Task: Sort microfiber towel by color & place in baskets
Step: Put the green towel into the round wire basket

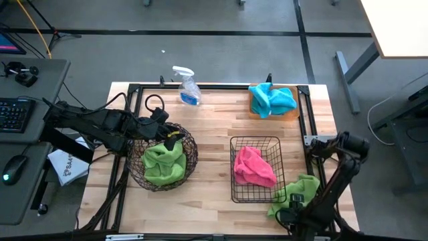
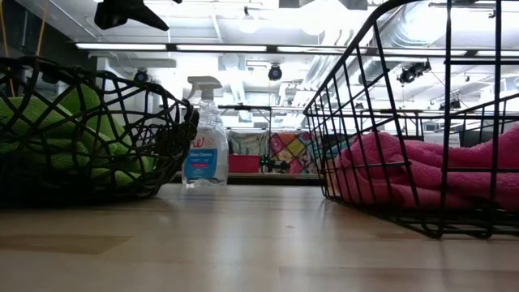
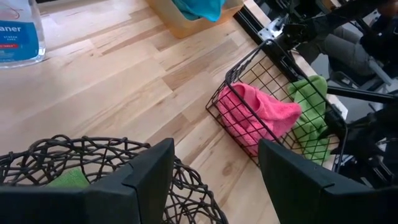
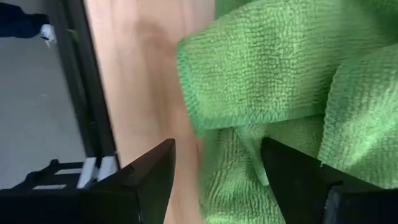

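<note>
The left tool (image 1: 175,136) hung just above the round brown wire bowl (image 1: 190,165) on the left side of the worktop (image 1: 207,120). Its two dark fingers (image 3: 147,180) stood wide apart and held nothing. A lime green towel (image 1: 164,163) lay bunched up inside the bowl, right under that tool.

The square black wire basket (image 1: 256,197) sat in the middle of the worktop, and a pink towel (image 1: 253,167) lay in a heap inside it. At the far right corner the orange tray (image 1: 292,111) held a turquoise towel (image 1: 271,99).

One more green towel (image 1: 297,192) was not in any basket — it lay on the bare wood at the near right corner, just beside the black basket. The right tool (image 1: 289,215) hung low over the near edge of this towel. From the right wrist view its fingers (image 4: 149,180) were spread open, with the green cloth lying under and between them, but they had not closed on it. I could not tell if they were touching the cloth or only very close.

A clear spray bottle (image 1: 188,87) with a blue label stood upright at the far edge of the worktop, well apart from both tools.
</note>
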Tool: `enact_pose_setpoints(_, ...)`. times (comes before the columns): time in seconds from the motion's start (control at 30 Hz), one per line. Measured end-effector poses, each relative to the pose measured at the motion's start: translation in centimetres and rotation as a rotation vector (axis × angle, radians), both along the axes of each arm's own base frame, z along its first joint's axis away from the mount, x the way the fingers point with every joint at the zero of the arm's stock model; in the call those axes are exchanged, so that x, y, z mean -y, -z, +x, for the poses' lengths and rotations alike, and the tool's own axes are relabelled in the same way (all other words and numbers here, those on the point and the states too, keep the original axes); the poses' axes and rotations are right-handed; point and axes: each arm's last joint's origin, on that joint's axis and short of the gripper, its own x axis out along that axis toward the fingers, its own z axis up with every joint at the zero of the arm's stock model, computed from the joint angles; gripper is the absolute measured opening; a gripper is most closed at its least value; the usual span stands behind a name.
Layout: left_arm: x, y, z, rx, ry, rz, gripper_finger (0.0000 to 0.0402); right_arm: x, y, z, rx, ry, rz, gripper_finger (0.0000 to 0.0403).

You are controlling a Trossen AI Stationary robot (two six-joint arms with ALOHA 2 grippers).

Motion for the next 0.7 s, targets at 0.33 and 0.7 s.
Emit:
enact_pose_setpoints(0.33,-0.1,-0.3,-0.3,0.018,-0.004,-0.007,0.0220,-0.2,0.3,0.5,-0.169,-0.021,0.099,0.0017)
enact_pose_setpoints(0.7,-0.6,-1.8,-1.6,0.136,-0.032,-0.019,0.0220,0.9,-14.1,2.1,0.096,0.018,0.533,0.0003)
